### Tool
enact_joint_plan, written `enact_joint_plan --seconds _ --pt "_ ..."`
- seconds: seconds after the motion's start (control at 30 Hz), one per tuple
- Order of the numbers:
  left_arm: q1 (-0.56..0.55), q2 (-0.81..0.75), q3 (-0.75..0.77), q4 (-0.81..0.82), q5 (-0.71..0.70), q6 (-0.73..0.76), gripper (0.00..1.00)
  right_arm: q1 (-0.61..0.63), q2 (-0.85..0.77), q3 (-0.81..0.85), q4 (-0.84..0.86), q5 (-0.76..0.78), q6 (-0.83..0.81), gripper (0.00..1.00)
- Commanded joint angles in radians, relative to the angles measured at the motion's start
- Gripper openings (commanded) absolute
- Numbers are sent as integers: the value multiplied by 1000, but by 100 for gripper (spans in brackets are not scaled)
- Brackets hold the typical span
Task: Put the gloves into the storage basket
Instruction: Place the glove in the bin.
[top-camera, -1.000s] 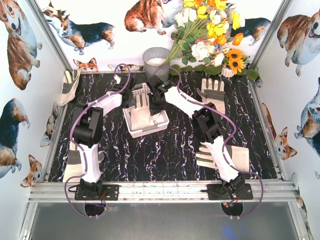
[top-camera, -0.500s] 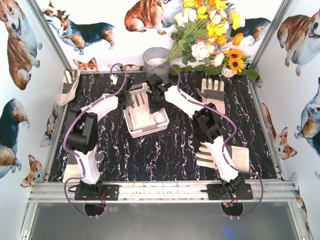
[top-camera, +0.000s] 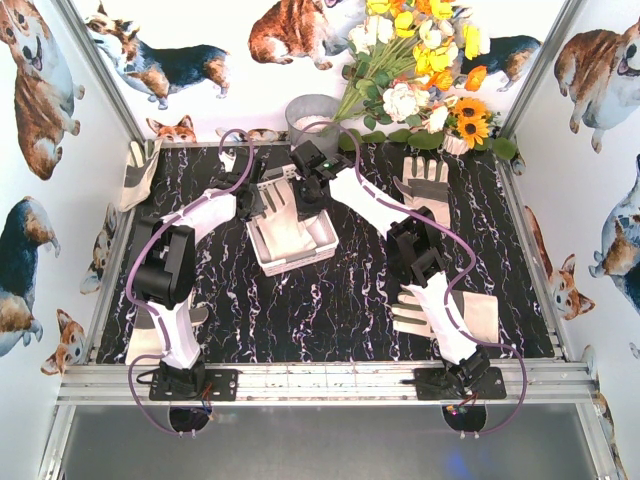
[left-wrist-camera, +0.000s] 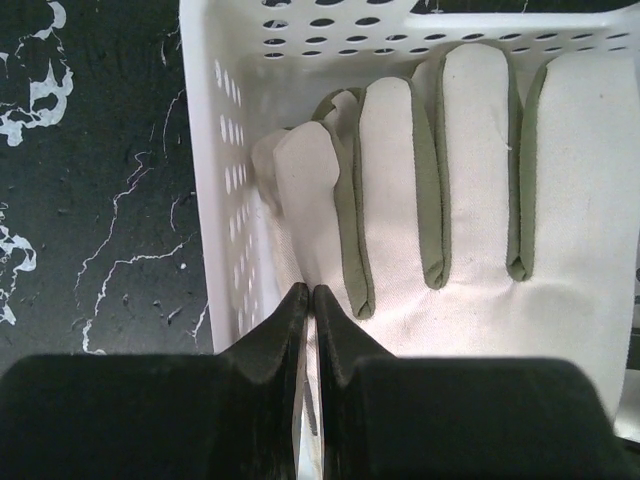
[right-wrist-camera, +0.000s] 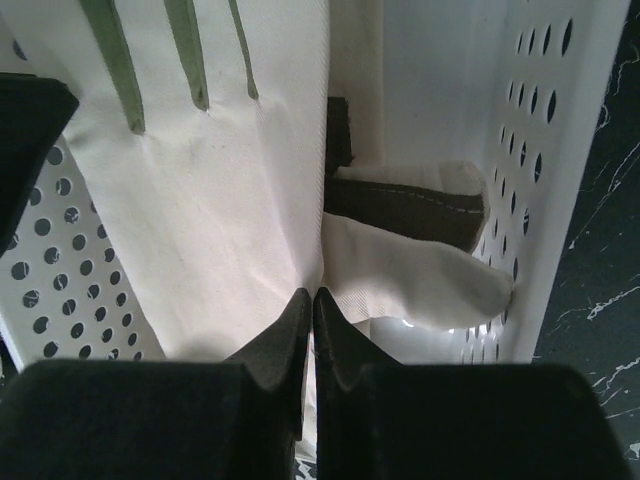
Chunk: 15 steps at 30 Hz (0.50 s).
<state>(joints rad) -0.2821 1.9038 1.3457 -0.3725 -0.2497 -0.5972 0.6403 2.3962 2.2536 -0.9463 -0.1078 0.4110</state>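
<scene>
Draping limply, a soft, light glove (top-camera: 285, 228) is held inside the storage basket (top-camera: 297, 266), its fingers toward the basket's far rim. Left jaws and right jaws are pinched shut on its opposite edges. Those thin cloth edges are judged the best hold.

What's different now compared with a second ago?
The right gripper edged toward the bucket, taking the glove along over the storage basket; the left arm's elbow swung outward. The left gripper too stays shut on the glove. Loose gloves and flowers kept their places.
</scene>
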Motion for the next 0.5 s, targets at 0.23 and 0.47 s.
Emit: enact_joint_plan --seconds 0.23,0.47 --pt "-21 22 -4 -46 -27 -7 0 -4 36 81 29 7 -41 0" --pt "-41 50 9 -76 -33 -4 0 -7 70 93 42 4 -74 0"
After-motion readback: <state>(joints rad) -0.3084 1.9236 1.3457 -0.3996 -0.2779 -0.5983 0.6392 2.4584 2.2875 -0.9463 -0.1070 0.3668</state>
